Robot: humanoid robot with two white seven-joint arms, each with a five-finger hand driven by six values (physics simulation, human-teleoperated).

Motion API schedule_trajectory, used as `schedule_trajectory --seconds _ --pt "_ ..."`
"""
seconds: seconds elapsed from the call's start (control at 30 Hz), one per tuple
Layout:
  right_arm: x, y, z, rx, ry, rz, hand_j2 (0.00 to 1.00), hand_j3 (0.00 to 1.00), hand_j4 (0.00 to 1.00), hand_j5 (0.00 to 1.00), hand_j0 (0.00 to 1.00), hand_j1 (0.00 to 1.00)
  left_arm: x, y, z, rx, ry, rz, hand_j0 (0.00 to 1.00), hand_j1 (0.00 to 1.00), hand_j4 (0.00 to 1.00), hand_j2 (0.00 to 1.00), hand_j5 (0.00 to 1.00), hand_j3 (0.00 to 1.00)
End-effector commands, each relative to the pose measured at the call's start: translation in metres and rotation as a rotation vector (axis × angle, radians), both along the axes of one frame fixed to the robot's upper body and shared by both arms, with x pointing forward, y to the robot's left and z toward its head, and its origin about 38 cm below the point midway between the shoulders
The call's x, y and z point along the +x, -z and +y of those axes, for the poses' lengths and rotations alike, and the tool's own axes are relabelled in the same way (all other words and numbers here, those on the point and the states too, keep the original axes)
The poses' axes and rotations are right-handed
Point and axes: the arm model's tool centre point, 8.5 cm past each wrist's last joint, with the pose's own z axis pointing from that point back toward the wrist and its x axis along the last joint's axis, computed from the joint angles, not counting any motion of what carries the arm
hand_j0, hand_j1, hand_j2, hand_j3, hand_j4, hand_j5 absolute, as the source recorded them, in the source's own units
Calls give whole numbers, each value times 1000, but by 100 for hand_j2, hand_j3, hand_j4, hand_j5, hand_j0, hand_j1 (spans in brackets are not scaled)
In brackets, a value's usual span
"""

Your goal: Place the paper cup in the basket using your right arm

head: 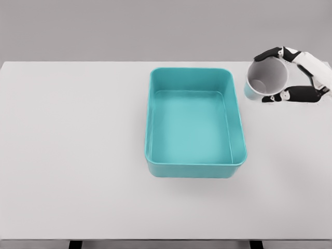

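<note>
A paper cup (265,78), white inside with a teal outer wall, hangs tilted with its mouth facing me, just right of the basket's far right corner. My right hand (282,75) comes in from the right edge and is shut on the cup, black fingertips (268,53) over its top rim and thumb (274,97) under it. The teal rectangular basket (153,116) stands in the middle of the white table, with nothing inside. My left arm does not show.
The white table (72,155) stretches wide on the left of the basket and in front of it. Its front edge runs along the bottom of the view, and a grey wall stands behind.
</note>
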Motion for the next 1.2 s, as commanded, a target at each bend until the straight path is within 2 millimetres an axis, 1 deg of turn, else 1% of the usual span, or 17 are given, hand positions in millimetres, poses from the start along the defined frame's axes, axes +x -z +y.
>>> schedule_trajectory --seconds 0.0,0.17,0.3,0.4,0.47,0.53,0.67,0.73,0.83,0.87,0.9,0.93,0.97,1.0,1.03,1.07,1.17 --pt "-2 25 21 -1 -52 52 61 61 61 61 61 61 0 0 0 0 1 0 100 100 100 100 100 100" --pt "13 12 73 -6 -171 -18 62 62 62 62 62 62 0 0 0 0 1 0 100 100 100 100 100 100" --pt "13 16 82 -50 -192 -37 68 68 68 68 68 68 0 0 0 0 1 0 100 100 100 100 100 100" --pt "13 18 82 -73 -194 -46 88 88 88 88 88 88 0 0 0 0 1 0 100 100 100 100 100 100" --pt "13 18 83 -97 -198 -62 96 96 96 96 96 96 0 0 0 0 1 0 100 100 100 100 100 100" --pt "14 14 86 -107 -208 -70 99 99 99 99 99 99 0 0 0 0 -1 0 100 100 100 100 100 100" --pt "27 -3 116 -136 -278 -113 100 100 100 100 100 100 0 0 0 0 1 0 100 100 100 100 100 100" --pt "32 -7 123 -142 -287 -123 100 100 100 100 100 100 0 0 0 0 1 0 100 100 100 100 100 100" --pt "40 -22 110 -171 -251 -152 100 100 100 100 100 100 0 0 0 0 1 0 100 100 100 100 100 100" --pt "41 -29 96 -197 -222 -164 100 100 100 100 100 100 0 0 0 0 1 0 100 100 100 100 100 100" --pt "40 -40 70 -239 -168 -178 100 100 100 100 100 100 0 0 0 0 1 0 100 100 100 100 100 100" --pt "38 -43 53 -259 -131 -176 100 100 100 100 100 100 0 0 0 0 1 0 100 100 100 100 100 100" --pt "39 -45 43 -269 -106 -175 100 100 100 100 100 100 0 0 0 0 1 0 100 100 100 100 100 100" --pt "43 -39 32 -279 -72 -158 100 100 100 100 100 100 0 0 0 0 1 0 100 100 100 100 100 100" --pt "39 -26 29 -287 -74 -127 100 100 100 100 100 100 0 0 0 0 1 0 100 100 100 100 100 100" --pt "30 -8 14 -309 -52 -76 100 100 100 100 100 100 0 0 0 0 -1 0 100 100 100 100 100 100" --pt "4 -3 -22 -402 -11 -27 100 100 100 100 100 100 0 0 0 0 -1 0 100 100 100 100 100 100"
